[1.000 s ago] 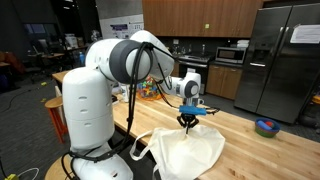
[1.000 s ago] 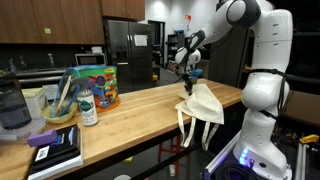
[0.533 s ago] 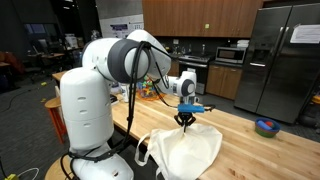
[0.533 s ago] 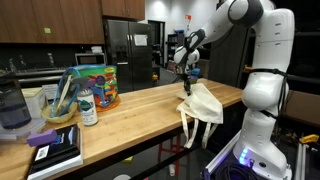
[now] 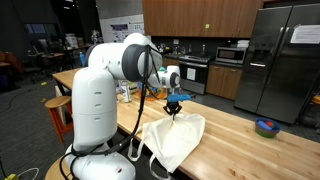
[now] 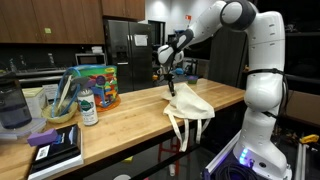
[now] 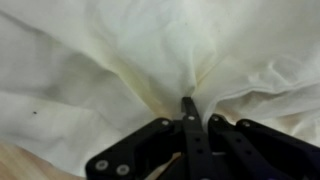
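Note:
A cream cloth tote bag (image 5: 175, 140) lies on the wooden table (image 5: 250, 150), its handles hanging over the near edge (image 6: 180, 135). My gripper (image 5: 174, 108) is shut on a pinch of the bag's fabric and lifts that part into a peak. In the other exterior view the gripper (image 6: 170, 88) holds the pinched fabric above the tabletop. The wrist view shows the black fingers (image 7: 188, 112) pressed together, with wrinkled cream cloth (image 7: 120, 60) bunched round them.
A green bowl (image 5: 266, 127) sits far along the table. At the other end stand a colourful tub (image 6: 97, 85), a bottle (image 6: 88, 108), a bowl with utensils (image 6: 58, 108), a pitcher (image 6: 12, 108) and a book (image 6: 55, 148). Fridge and cabinets stand behind.
The arm has swung along the table with the bag's pinched fabric, dragging the bag with it. The gripper stays shut.

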Motion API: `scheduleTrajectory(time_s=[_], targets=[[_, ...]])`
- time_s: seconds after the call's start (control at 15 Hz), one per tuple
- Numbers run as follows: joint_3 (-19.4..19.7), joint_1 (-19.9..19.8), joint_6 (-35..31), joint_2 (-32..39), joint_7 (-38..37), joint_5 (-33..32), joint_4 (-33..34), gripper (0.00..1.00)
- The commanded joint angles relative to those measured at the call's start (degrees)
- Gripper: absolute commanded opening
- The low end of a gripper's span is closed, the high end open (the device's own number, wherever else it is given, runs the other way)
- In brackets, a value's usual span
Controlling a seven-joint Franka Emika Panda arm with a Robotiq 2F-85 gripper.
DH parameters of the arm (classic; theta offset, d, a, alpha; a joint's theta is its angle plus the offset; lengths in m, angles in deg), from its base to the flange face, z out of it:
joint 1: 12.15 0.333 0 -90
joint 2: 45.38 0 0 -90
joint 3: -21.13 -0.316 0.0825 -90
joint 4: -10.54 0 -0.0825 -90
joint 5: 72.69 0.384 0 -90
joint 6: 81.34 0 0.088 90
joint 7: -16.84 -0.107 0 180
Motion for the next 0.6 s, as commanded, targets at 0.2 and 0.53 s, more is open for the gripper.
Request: scheduleTrajectory(time_s=[0.2, 0.53], targets=[[-2.2, 1.2, 5.9, 10.8, 2.9, -1.5, 17.7, 0.01], [-1.5, 0.1, 11.9, 19.0, 2.5, -1.2, 31.6, 0.01]])
